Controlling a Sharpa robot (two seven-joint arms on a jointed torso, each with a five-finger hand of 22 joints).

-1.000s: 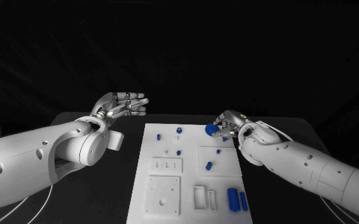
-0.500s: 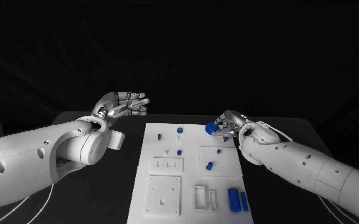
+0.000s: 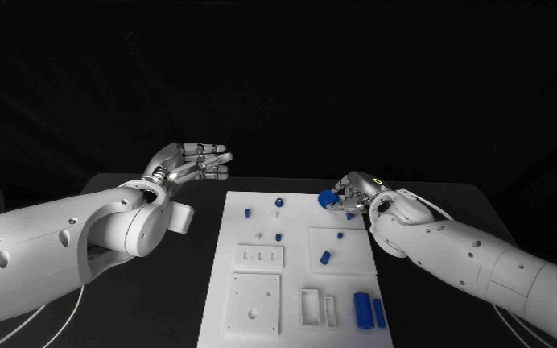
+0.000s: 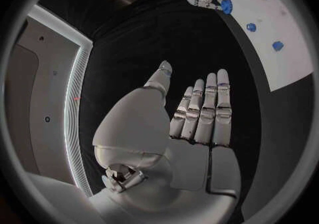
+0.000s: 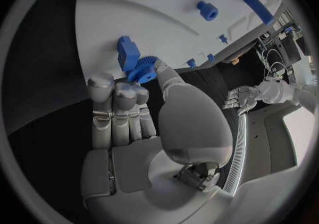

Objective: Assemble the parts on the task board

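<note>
The white task board (image 3: 296,271) lies in the middle of the black table. My right hand (image 3: 354,191) is at the board's far right corner and pinches a small blue gear (image 3: 328,200) between thumb and fingertips. In the right wrist view the gear (image 5: 143,69) sits at the fingertips, right beside a blue block (image 5: 127,51) on the board. My left hand (image 3: 191,161) hovers off the board's far left corner, fingers straight and together, holding nothing. In the left wrist view the left hand (image 4: 199,112) shows a bare flat palm.
Small blue pegs (image 3: 246,212) (image 3: 278,201) stand at the board's far end and another blue piece (image 3: 325,258) near its middle. Two long blue bars (image 3: 362,309) lie at its near right. Recessed slots (image 3: 313,306) and a square plate (image 3: 254,304) take up the near part.
</note>
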